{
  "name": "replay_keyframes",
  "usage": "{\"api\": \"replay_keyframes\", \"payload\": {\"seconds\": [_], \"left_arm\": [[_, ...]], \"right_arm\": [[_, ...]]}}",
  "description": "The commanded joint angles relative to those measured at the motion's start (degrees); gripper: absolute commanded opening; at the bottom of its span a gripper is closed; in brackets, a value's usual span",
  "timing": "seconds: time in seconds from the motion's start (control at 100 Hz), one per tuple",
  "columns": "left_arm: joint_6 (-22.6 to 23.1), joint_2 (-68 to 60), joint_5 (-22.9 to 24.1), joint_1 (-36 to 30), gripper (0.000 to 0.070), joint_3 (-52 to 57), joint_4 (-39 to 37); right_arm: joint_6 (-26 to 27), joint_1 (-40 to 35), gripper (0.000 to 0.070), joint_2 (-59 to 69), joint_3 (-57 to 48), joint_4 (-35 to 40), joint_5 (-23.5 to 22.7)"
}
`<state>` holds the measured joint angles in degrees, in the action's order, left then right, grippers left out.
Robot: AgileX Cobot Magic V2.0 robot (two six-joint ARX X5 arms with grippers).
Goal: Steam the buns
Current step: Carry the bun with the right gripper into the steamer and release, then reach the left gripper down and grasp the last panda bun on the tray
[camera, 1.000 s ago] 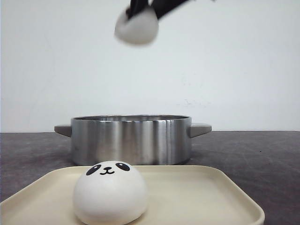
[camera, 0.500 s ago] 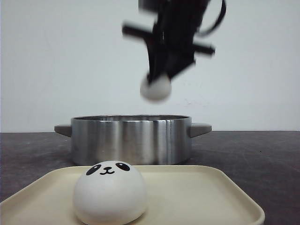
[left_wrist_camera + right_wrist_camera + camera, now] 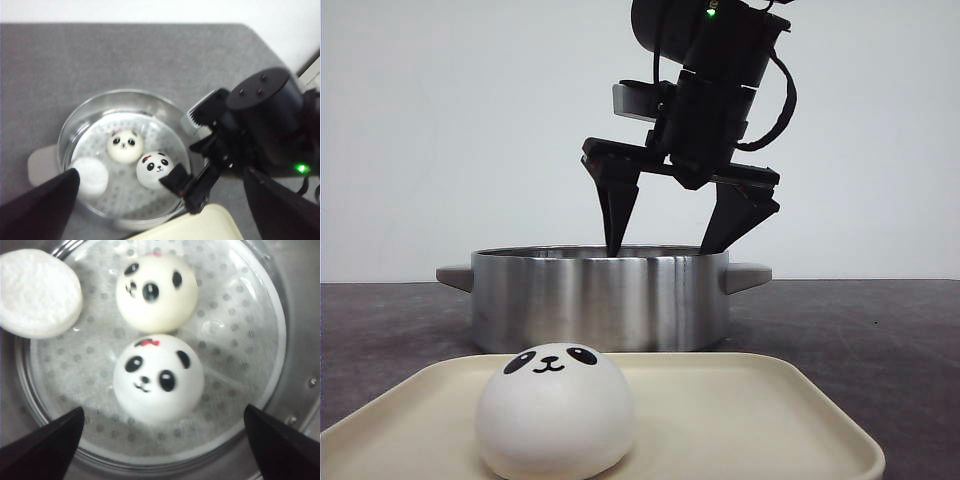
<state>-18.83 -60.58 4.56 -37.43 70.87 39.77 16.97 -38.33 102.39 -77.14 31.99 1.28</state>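
Note:
One panda bun sits on the cream tray at the front. The steel pot stands behind it. Three buns lie in the pot on the perforated steamer plate: one with a red bow, one behind it, and one turned face-down. My right gripper is open and empty, its fingertips at the pot's rim, straddling the bow bun. My left gripper is open and empty, high above the pot.
The pot has grey side handles and stands on a dark grey table. The right arm's black body hangs over the pot's right side. A white wall is behind.
The right gripper came down from high up with a bun over the pot, let it go inside, and now stands open at the rim.

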Motion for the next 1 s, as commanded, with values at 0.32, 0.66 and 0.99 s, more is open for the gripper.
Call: {"api": "replay_keyframes", "payload": {"seconds": [0.32,0.66,0.99], "left_arm": [[-2.1,-0.4,-0.3,-8.3,0.0634,-0.2,12.9],[-15.6,-1.2,-0.3,-21.4,0.0634,-14.4,1.6],[-18.3,-10.3,-0.3,-23.1,0.0634,-19.4,-2.4]], "right_arm": [[-0.8,-0.2,0.0017,-17.9,-2.2,-0.5,0.2],[-0.9,-0.3,0.0015,-37.5,-2.2,-3.0,0.2],[-1.0,-0.3,0.0014,-44.7,-2.2,1.5,-0.4]]}}
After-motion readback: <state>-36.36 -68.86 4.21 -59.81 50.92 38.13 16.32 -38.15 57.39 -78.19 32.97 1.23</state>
